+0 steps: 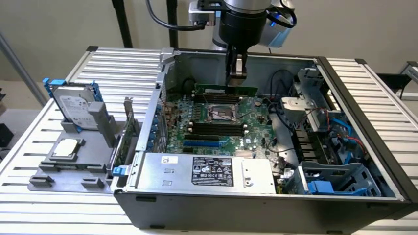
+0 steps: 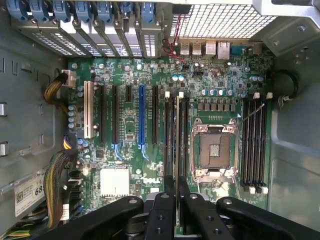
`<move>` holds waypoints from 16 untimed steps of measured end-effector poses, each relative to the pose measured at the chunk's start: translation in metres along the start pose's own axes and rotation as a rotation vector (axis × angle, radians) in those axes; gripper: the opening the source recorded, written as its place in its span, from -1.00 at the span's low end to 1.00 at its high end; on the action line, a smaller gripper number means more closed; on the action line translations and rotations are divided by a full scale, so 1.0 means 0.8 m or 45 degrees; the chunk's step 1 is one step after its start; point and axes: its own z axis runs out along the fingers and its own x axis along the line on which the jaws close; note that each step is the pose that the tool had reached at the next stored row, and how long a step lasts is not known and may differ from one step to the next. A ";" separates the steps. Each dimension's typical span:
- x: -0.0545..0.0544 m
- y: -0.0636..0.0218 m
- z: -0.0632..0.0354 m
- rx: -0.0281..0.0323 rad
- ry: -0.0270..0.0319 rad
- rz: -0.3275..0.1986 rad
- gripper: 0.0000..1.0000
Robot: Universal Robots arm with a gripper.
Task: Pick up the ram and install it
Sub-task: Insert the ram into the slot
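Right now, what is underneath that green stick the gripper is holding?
Under the ram, held in the gripper, the wrist view shows black memory slots on the motherboard, beside the processor socket. The ram's own edge covers the strip directly below it.

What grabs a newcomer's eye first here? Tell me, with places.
The arm's fingers pinch the ram, a green stick held over the motherboard inside the open computer case. On the exterior view's left, a hard drive stands on edge in a grey holder.
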 end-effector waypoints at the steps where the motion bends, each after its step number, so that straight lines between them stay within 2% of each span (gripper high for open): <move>1: 0.000 0.000 0.000 0.0000 0.0001 0.000 -0.73; 7: 0.000 0.000 0.000 0.0004 0.0000 0.000 -0.73; 16: 0.001 0.009 0.020 0.0015 -0.0002 0.004 -0.73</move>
